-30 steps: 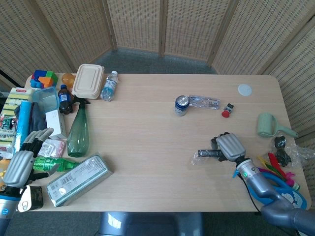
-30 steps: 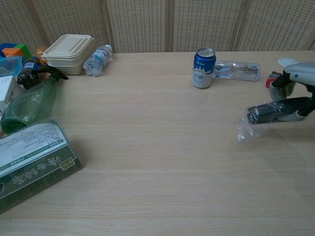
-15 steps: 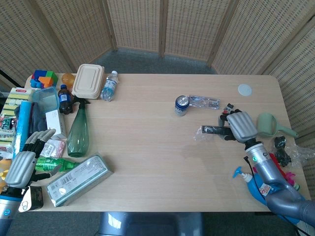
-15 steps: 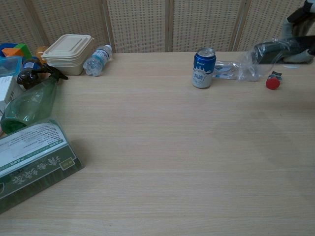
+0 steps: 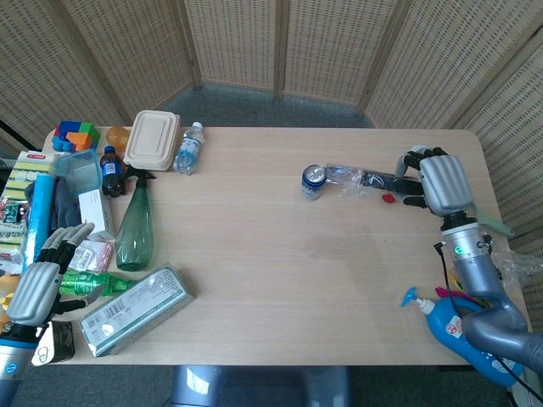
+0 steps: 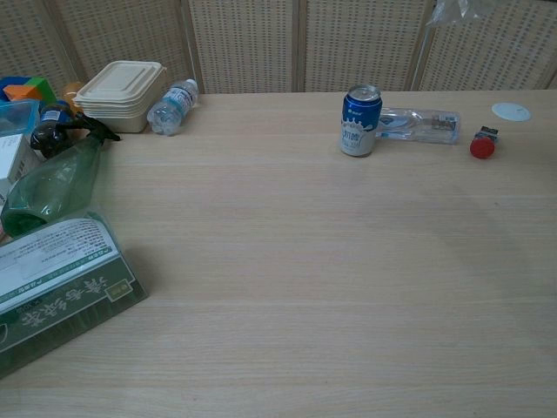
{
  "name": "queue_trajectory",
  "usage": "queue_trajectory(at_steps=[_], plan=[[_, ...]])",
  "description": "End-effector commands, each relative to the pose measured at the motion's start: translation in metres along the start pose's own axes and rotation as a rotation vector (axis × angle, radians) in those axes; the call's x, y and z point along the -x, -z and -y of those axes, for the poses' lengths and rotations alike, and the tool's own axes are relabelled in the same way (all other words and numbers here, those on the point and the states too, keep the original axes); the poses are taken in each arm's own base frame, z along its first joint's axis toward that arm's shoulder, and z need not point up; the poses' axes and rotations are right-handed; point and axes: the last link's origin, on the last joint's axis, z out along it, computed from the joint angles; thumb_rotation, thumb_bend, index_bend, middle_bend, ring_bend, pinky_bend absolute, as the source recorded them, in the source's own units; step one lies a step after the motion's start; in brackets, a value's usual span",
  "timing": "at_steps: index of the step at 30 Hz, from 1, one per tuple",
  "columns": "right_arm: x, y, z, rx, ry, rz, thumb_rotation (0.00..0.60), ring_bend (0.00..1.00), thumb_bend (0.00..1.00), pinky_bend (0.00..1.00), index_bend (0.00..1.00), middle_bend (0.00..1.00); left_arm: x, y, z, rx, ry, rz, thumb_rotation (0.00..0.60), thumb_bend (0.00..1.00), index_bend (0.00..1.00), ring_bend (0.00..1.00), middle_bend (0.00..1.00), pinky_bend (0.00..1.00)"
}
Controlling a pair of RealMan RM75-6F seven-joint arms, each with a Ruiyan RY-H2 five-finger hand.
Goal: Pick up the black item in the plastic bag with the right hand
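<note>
The black item in its clear plastic bag (image 5: 378,180) is raised off the table, lying roughly level, and my right hand (image 5: 439,183) grips its right end at the table's right side. It hangs to the right of the blue can, by the flattened clear bottle. In the chest view only a corner of the bag (image 6: 455,9) shows at the top edge; the hand itself is out of that frame. My left hand (image 5: 39,284) rests by the table's left front edge with its fingers apart and nothing in it.
A blue can (image 6: 359,120), a flattened clear bottle (image 6: 420,124), a small red piece (image 6: 478,146) and a white lid (image 6: 510,111) lie at the back right. A green spray bottle (image 5: 135,227), a boxed pack (image 5: 136,309), a takeout box (image 5: 153,138) and clutter fill the left side.
My right hand has lifted the bagged black item from the table's front right, up and toward the back, rising out of the chest view. The left hand has stayed put.
</note>
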Motion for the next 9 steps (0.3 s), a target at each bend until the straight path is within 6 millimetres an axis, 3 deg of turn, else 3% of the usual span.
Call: queue_trajectory(at_steps=[1,9], plan=[[-0.0016,-0.0004,0.0004,0.000,-0.001,-0.004,0.600,0.44,0.25,0.38,0.71,0.57,-0.0003,0.0000,0.0001,0.000,0.000,-0.001,0.600,0.30,0.00,0.00,0.00,0.00],[-0.0004,0.0014,-0.0007,0.004,0.000,-0.003,0.600,0.44,0.25,0.38,0.71,0.57,-0.0002,-0.0018,-0.0002,0.004,-0.002,0.003,0.600,0.30,0.00,0.00,0.00,0.00]])
